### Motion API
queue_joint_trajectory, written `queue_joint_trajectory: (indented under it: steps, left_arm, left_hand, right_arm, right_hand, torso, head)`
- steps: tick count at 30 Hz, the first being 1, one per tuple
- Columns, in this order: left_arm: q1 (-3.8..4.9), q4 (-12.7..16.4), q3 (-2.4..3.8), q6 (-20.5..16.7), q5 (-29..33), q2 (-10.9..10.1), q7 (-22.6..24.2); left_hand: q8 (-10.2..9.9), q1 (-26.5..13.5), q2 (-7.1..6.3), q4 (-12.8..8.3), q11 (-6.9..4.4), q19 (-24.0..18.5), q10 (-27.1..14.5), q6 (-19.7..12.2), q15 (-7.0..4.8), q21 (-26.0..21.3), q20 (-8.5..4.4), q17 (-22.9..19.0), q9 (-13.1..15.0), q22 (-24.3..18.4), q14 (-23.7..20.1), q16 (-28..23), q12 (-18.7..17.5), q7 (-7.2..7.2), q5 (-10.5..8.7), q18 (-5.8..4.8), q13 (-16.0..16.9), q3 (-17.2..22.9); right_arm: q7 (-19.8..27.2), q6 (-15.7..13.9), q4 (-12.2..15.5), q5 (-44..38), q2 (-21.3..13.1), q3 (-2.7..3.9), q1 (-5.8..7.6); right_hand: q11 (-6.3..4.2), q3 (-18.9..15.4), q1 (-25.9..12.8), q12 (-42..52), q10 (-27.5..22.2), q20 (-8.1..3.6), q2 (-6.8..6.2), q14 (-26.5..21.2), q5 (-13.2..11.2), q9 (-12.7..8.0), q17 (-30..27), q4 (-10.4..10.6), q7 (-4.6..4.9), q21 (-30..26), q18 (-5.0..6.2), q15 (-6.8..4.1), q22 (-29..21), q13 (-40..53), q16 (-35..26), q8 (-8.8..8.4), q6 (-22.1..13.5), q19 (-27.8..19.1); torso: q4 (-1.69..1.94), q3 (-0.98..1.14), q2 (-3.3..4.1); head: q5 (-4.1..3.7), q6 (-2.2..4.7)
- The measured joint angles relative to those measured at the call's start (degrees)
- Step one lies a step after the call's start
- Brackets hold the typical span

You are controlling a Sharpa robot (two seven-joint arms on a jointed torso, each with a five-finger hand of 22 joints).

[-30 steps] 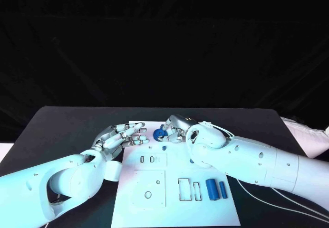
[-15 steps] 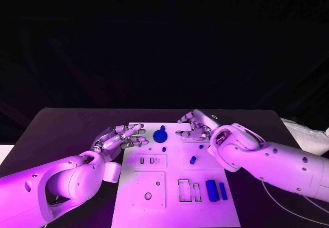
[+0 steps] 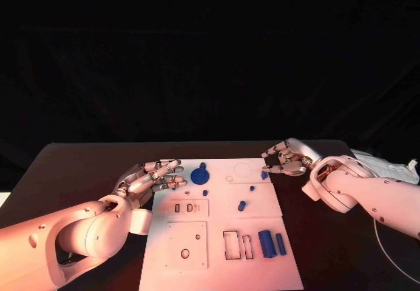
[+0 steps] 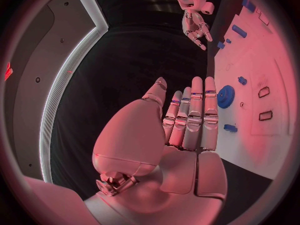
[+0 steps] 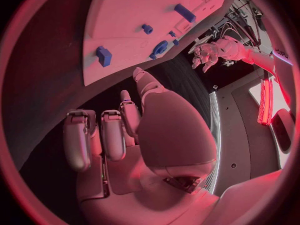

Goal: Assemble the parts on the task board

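The white task board (image 3: 219, 267) lies in the middle of the black table. A round blue gear-like part (image 3: 199, 176) lies near its far left corner, also seen in the left wrist view (image 4: 225, 96). Several small blue parts (image 3: 241, 205) are scattered over the far half. Two blue cylinders (image 3: 272, 244) lie side by side near the front right. My left hand (image 3: 150, 177) hovers at the board's left edge beside the gear, fingers stretched out, holding nothing. My right hand (image 3: 287, 159) is past the board's far right corner, fingers loosely bent and apart, holding nothing.
Rectangular slots (image 3: 236, 244) and small holes (image 3: 184, 253) mark the board's near half. A small blue block (image 3: 264, 174) lies close to the right hand at the board's right edge. Bare black table (image 3: 79, 170) runs along both sides of the board.
My right hand has let go of the blue gear and pulled away to the right, off the board. The gear now lies on the board. My left hand has barely moved.
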Motion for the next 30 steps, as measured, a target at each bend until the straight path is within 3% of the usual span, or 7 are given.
queue_joint_trajectory:
  steps: [4, 9, 13, 19, 23, 25, 30]
  left_arm:
    - [-0.02, -0.2, -0.01, 0.0, 0.0, 0.1, 0.0]
    - [-0.04, -0.5, -0.01, 0.0, 0.0, 0.2, 0.0]
    - [-0.04, -0.8, -0.01, 0.1, 0.0, 0.3, 0.0]
    - [-0.05, -1.0, -0.02, 0.2, 0.0, 0.3, -0.1]
    - [-0.05, -1.1, -0.02, 0.2, 0.0, 0.3, -0.1]
    - [-0.06, -1.1, -0.02, 0.3, 0.0, 0.3, -0.1]
    - [-0.06, -1.1, -0.02, 0.4, 0.0, 0.3, -0.1]
  left_hand:
    - [0.0, 0.0, 0.00, 0.0, 0.00, 0.0, 0.0, 0.0, 0.00, 0.0, 0.00, 0.0, 0.0, 0.0, 0.0, 0.0, 0.0, 0.00, 0.00, 0.00, 0.0, 0.0]
    - [0.0, 0.2, 0.23, -0.2, 0.00, 0.0, 0.0, 0.0, 0.00, 0.0, 0.00, 0.1, 0.0, -0.1, 0.0, 0.0, 0.0, 0.00, 0.00, 0.00, 0.0, -0.2]
    - [0.0, 0.2, 0.23, -0.2, 0.00, 0.0, 0.0, 0.0, 0.00, 0.0, 0.00, 0.1, 0.0, -0.1, 0.0, 0.0, 0.0, 0.00, 0.00, 0.00, 0.0, -0.2]
    - [0.0, 0.2, 0.23, -0.2, 0.00, 0.0, 0.0, 0.0, 0.00, 0.0, 0.00, 0.1, 0.0, -0.1, 0.0, 0.0, 0.0, 0.00, 0.00, 0.00, 0.0, -0.2]
    - [0.0, 0.2, 0.23, -0.2, 0.00, 0.0, 0.0, 0.0, 0.00, 0.0, 0.00, 0.1, 0.0, 0.0, 0.0, 0.0, 0.0, 0.00, 0.00, 0.00, 0.0, -0.2]
    - [0.0, 0.2, 0.23, -0.2, 0.00, 0.0, 0.0, 0.0, 0.00, 0.0, 0.00, 0.1, 0.0, 0.0, 0.0, 0.0, 0.0, 0.00, 0.00, 0.00, 0.0, -0.2]
    - [0.0, 0.2, 0.23, -0.2, 0.00, 0.0, 0.0, 0.0, 0.00, 0.0, 0.00, 0.1, 0.0, 0.0, 0.0, 0.0, 0.0, 0.00, 0.00, 0.00, 0.0, -0.2]
  right_arm:
    - [2.1, 0.9, -2.1, 1.0, 0.0, 0.04, -0.40]
    - [3.5, 1.8, -3.9, 1.7, 0.7, 0.03, -1.24]
    - [4.1, 2.4, -4.8, 1.8, 1.3, 0.02, -1.86]
    - [4.4, 3.2, -5.6, 1.5, 1.7, 0.01, -2.31]
    - [4.4, 3.5, -6.2, 1.1, 1.9, 0.02, -2.40]
    - [4.4, 3.6, -6.5, 0.9, 2.0, 0.03, -2.40]
    - [4.4, 3.8, -7.1, 0.4, 2.6, 0.03, -2.44]
  right_hand:
    - [0.09, 0.0, 0.1, 0.4, -0.1, 0.00, 0.07, 0.0, -0.1, 0.0, 0.0, 0.0, 0.00, 0.2, 0.01, 0.00, 0.0, 0.0, 0.2, 0.00, 0.0, 0.0]
    - [0.30, 0.1, 0.1, 0.5, 0.1, 0.00, 0.07, 0.0, -1.0, -0.1, 0.0, -0.4, 0.19, 0.2, 0.02, 0.00, 0.0, 0.0, 0.2, 0.00, -0.2, 0.0]
    - [0.68, 0.1, 0.1, 2.8, 0.6, 0.00, 0.07, 0.0, -1.3, -0.1, 0.0, -0.4, 0.19, 0.5, 0.02, 0.00, 0.0, -0.6, 0.8, 0.00, -0.2, 0.0]
    - [0.57, -0.2, -0.8, 18.2, 2.0, 0.21, 0.43, 0.2, -1.4, -0.1, 0.0, -1.8, 0.39, 1.0, 0.04, 0.19, 0.0, -0.4, 3.8, 0.00, 0.0, 0.2]
    - [0.66, -0.3, -1.4, 19.7, 1.9, 0.22, 0.25, 0.2, -1.4, -0.1, 0.0, -2.1, 0.39, 1.0, 0.06, 0.25, 0.0, -0.3, 3.9, 0.00, 0.0, 0.2]
    - [0.66, -0.2, -1.4, 19.7, 1.9, 0.22, 0.26, 0.0, -1.4, -0.1, 0.0, -2.2, 0.39, 1.0, -0.78, 0.40, 0.0, -0.3, 3.9, 0.00, 0.0, 0.2]
    - [0.65, 0.2, -1.6, 20.6, 1.9, 0.22, 0.47, 0.0, -1.4, -0.1, 0.0, -2.5, 0.39, 1.5, -0.78, 0.40, 0.0, -0.3, 4.2, 0.00, 0.0, 0.2]
  torso:
    - [-0.18, 0.25, 0.10]
    - [-0.23, 0.32, 0.14]
    - [-0.22, 0.32, 0.18]
    - [-0.14, 0.32, 0.18]
    - [-0.14, 0.25, 0.15]
    - [-0.16, 0.21, 0.13]
    - [-0.17, 0.23, 0.10]
  head:
    - [-0.09, 0.07]
    - [-0.09, -0.14]
    - [-0.04, -0.32]
    - [-0.02, -0.71]
    - [-0.14, -0.93]
    - [-0.15, -1.00]
    - [-0.15, -1.05]
